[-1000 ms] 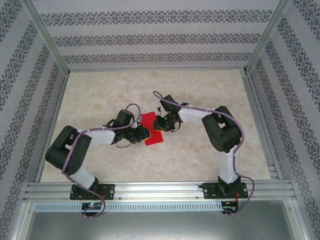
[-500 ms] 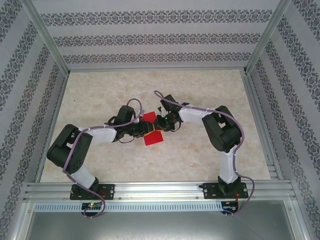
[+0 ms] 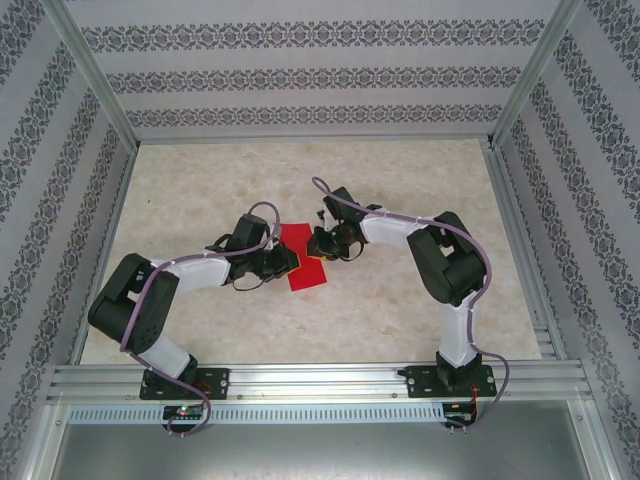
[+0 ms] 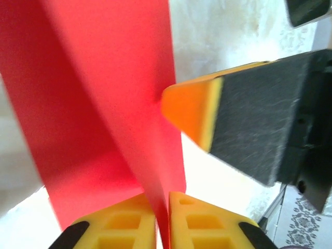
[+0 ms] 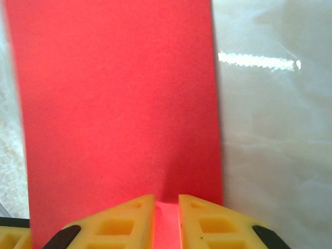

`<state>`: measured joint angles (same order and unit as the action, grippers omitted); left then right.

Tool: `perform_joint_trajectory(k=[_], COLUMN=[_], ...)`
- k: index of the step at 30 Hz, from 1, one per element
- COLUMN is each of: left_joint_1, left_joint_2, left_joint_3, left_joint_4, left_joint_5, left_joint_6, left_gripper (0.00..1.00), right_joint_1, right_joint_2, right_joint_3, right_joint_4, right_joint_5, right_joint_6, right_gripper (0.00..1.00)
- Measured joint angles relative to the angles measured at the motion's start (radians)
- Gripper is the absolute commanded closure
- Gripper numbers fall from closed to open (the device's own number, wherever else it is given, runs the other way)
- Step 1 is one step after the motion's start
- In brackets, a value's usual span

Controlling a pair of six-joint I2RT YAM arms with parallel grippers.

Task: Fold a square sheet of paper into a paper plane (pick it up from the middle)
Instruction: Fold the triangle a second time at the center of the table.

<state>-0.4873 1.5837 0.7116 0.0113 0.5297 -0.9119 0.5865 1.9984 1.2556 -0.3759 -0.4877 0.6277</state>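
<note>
1. While both arms meet over the middle of the bench (image 3: 220, 190), the step in hand reads as an early lengthwise fold. No pointed nose shows, so most of the folding is judged to lie ahead.
2. Left fingers (image 4: 153, 205): closed almost to touching, pinching a raised ply of the red sheet (image 4: 104, 93) in the slit between them. A crease leads straight out from the pinch, and the sheet spreads ahead of the tips and to their left.
3. Right fingers (image 5: 151, 205): narrow gap with the sheet's near edge sitting in it, but they are not clamped on that edge. The sheet spreads ahead of the tips as a plain rectangle.
4. Next move, my judgement: one side holds the sheet fixed while the other lays the ply over, edges matched, and presses the crease. Thin paper, easily skewed.
</note>
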Motion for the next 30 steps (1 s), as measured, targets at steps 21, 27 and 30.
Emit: perform_joint_trajectory(k=[21, 27, 30], left_joint_1=[0.023, 0.023, 0.023], left_joint_2=[0.132, 0.142, 0.134], left_joint_3=[0.338, 0.373, 0.377], left_joint_4=[-0.348, -0.451, -0.476], left_joint_5=[-0.093, -0.094, -0.094], left_joint_6=[0.293, 0.390, 0.412], left_gripper=[0.97, 0.98, 0.98], right_joint_1=[0.000, -0.013, -0.020], right_joint_2=[-0.110, -0.120, -0.120], right_joint_3=[-0.031, -0.034, -0.034], right_joint_4=[0.089, 0.074, 0.035], right_joint_5=[0.116, 0.152, 0.192], right_joint_6=[0.029, 0.025, 0.018], right_gripper=[0.80, 0.80, 0.80])
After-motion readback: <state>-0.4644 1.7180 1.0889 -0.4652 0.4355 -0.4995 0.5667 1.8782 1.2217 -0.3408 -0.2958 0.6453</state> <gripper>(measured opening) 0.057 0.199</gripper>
